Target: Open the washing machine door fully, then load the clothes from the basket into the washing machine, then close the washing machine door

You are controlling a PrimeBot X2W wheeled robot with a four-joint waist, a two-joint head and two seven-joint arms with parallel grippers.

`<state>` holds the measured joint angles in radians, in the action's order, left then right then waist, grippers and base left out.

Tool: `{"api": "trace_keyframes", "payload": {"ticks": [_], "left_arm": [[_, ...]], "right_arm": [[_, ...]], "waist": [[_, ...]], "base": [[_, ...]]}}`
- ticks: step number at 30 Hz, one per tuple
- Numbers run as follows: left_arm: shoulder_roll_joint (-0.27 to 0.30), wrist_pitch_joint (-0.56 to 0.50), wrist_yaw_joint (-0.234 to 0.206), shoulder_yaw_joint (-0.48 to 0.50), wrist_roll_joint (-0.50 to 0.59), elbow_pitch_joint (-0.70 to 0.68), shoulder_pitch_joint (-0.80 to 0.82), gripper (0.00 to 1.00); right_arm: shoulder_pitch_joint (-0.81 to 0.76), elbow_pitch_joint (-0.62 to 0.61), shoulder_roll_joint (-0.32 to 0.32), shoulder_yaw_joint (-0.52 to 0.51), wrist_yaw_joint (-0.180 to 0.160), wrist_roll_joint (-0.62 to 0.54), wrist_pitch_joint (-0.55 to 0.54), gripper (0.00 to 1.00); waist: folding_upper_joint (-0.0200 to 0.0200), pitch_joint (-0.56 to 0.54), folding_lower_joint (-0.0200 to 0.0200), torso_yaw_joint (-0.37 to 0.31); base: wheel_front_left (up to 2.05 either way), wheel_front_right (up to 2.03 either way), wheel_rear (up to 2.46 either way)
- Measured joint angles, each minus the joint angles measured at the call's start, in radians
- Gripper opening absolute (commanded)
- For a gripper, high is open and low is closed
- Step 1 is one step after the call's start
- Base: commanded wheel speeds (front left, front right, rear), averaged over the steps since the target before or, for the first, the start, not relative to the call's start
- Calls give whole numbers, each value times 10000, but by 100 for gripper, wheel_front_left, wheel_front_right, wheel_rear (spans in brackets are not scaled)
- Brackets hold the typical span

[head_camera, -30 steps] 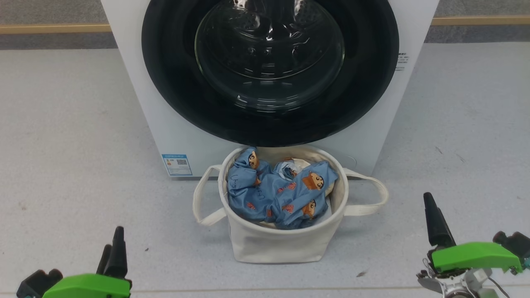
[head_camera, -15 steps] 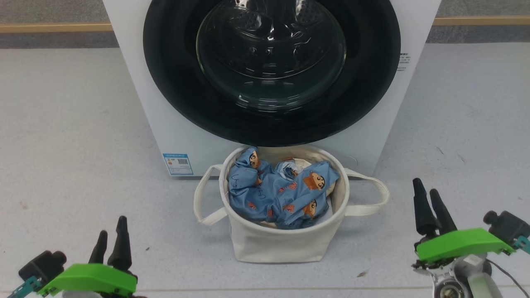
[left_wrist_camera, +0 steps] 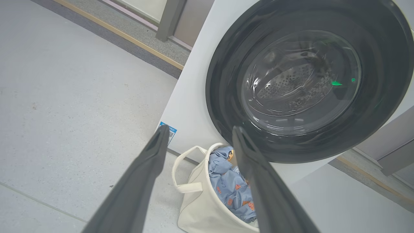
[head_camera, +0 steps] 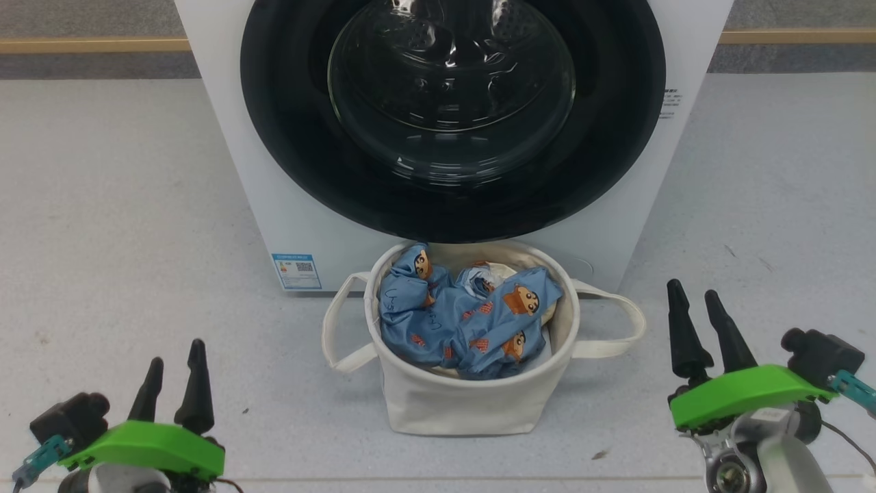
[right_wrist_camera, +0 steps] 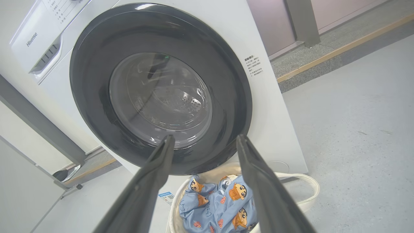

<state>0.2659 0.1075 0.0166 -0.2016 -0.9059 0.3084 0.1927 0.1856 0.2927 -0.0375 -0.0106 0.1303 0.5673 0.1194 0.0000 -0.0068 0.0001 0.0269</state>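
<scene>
The door is shut against the washer at 12 o'clock in the head view. The basket stands just before it at centre, clothes heaped inside, probably placed for a short carry to the drum. The left gripper at 8 o'clock and right gripper at 4 flank it, fingers spread wide, holding and touching nothing.
</scene>
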Motion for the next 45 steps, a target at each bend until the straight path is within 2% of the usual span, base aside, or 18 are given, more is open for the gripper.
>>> {"api": "trace_keyframes", "payload": {"ticks": [21, 35, 45], "left_arm": [[665, 627, -257, -656, 1847, -31, 477, 100], [1007, 1064, -343, -1070, 2744, -35, 725, 100], [1354, 1331, -359, -1544, 3662, -48, 1035, 100]], "right_arm": [[198, -2, -19, 255, 2, -2598, 594, 100], [562, 215, -42, 309, 2, -3150, 1018, 100], [999, 359, -61, 537, 2, -4054, 1304, 100]], "waist": [[0, -80, 0, 26], [0, -124, 0, 47], [0, -144, 0, 47]], "base": [[0, 0, 0], [0, 0, 0], [0, 0, 0]]}}
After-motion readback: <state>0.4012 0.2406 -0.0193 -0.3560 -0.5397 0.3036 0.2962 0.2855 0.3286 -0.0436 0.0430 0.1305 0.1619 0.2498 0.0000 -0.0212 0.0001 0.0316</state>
